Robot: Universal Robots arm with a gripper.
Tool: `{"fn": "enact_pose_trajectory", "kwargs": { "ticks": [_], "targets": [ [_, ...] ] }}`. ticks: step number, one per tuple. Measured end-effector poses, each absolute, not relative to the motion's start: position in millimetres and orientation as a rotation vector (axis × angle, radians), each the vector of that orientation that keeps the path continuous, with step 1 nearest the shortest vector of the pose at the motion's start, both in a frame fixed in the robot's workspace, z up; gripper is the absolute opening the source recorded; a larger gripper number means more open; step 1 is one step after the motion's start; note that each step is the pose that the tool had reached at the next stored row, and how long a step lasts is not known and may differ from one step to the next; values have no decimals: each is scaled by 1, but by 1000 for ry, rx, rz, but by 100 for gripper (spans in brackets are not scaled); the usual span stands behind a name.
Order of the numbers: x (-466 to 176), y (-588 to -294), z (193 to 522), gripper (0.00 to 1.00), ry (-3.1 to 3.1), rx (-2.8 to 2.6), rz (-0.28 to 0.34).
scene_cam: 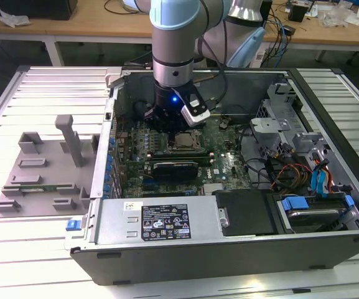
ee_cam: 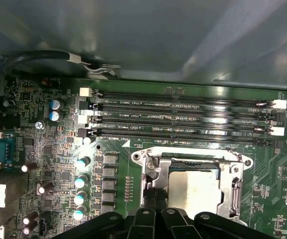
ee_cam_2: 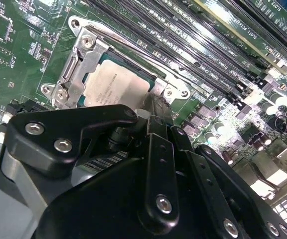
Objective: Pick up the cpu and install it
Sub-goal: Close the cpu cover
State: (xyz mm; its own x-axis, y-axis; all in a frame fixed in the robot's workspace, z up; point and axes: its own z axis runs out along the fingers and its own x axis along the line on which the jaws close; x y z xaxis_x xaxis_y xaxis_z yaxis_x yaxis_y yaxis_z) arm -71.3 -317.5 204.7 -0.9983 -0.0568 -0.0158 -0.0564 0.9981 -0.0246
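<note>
On the exterior view's left, a grey holder tray (scene_cam: 42, 168) lies outside the computer case (scene_cam: 229, 252). Toward the middle, the gripper (scene_cam: 170, 124) reaches down over the motherboard (scene_cam: 229, 165); it is shut. In the second wrist view the cpu (ee_cam_2: 116, 87) lies inside the socket frame (ee_cam_2: 78, 64), with the gripper right at one edge of it. If the chip sits tilted or off its keys, any downward pressure could bend the socket pins. A sideways drag could lift it askew. Farther right, loose cables (scene_cam: 285, 171) lie well apart from the arm, so snagging looks unlikely.
</note>
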Motion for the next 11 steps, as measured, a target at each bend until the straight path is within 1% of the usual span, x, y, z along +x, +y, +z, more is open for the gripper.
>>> {"fn": "enact_pose_trajectory", "kwargs": {
  "ticks": [3,8,11],
  "targets": [
    [-71,-317,206,11,3123,-89,-37],
    [-71,-318,222,11,3124,-89,-38],
    [-68,-318,222,11,3124,-89,-38]
  ]
}}
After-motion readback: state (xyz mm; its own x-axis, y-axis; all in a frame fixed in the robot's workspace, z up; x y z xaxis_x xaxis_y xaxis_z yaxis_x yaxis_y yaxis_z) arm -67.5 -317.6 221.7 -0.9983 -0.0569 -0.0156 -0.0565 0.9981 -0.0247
